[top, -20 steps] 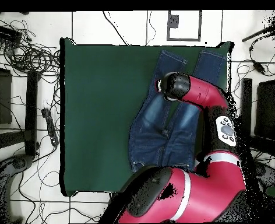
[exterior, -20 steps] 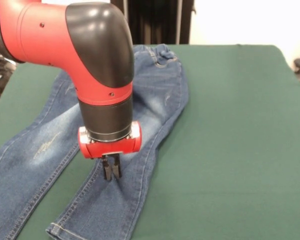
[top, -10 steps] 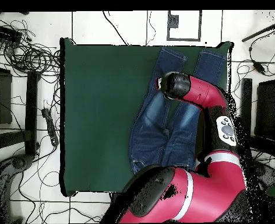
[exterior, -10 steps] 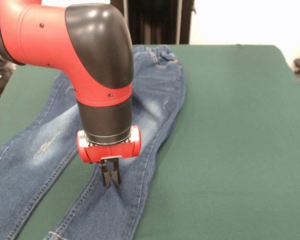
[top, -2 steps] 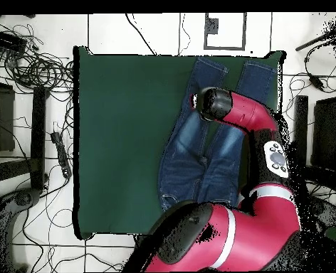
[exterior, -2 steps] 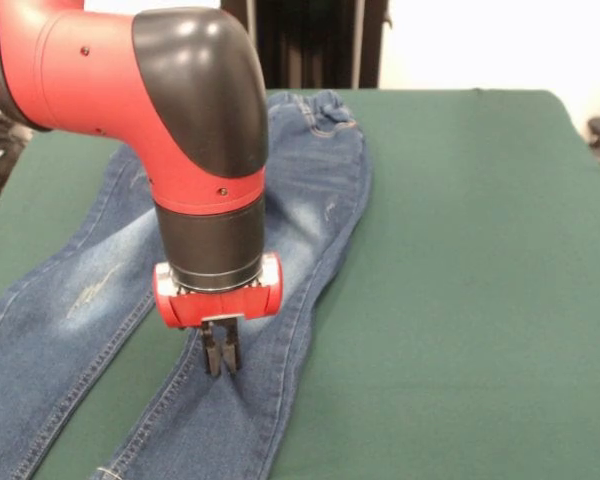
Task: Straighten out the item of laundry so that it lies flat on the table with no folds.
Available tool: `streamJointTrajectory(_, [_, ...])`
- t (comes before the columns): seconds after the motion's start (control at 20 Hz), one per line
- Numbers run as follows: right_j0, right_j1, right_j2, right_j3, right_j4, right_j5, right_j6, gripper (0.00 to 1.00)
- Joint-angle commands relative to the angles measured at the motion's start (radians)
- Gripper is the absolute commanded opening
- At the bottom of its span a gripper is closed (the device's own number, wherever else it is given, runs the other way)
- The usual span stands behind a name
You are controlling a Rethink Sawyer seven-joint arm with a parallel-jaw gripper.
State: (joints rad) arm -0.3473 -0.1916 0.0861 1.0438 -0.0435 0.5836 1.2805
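The blue denim jeans (exterior, -2 steps: pixel 315 195) lie spread on the dark green table (exterior, -2 steps: pixel 460 300), waistband at the far side and both legs running toward the near edge, which cuts them off. My gripper (exterior, -2 steps: pixel 221 362) points straight down onto the right-hand leg near the knee. Its fingers are pinched together on the denim, and creases fan out from the pinch. From above, the jeans (top, -2 steps: pixel 192 153) lie along the table's (top, -2 steps: pixel 121 142) right part, their legs reaching its top edge. My arm's black wrist (top, -2 steps: pixel 213 104) hides the gripper there.
My red and black arm (exterior, -2 steps: pixel 195 150) covers the crotch and upper thigh in the front view. Green felt stretches wide to the right of the jeans. From above, cables (top, -2 steps: pixel 28 67) and dark stands lie on the floor left of the table.
The gripper has moved a little toward the near edge, drawing the leg with it. The hem has slid almost out of the front view's bottom. Little change in the last half second.
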Motion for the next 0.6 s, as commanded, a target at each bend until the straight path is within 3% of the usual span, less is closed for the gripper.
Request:
streamJointTrajectory(0.05, [0.058, 0.041, 0.106, -0.011, -0.039, -0.096, 0.063, 0.0])
streamJointTrajectory(0.3, [0.069, 0.033, 0.102, -0.021, -0.044, -0.078, 0.061, 0.0])
streamJointTrajectory(0.6, [0.096, 0.03, 0.092, -0.068, -0.033, 0.04, 0.067, 0.0])
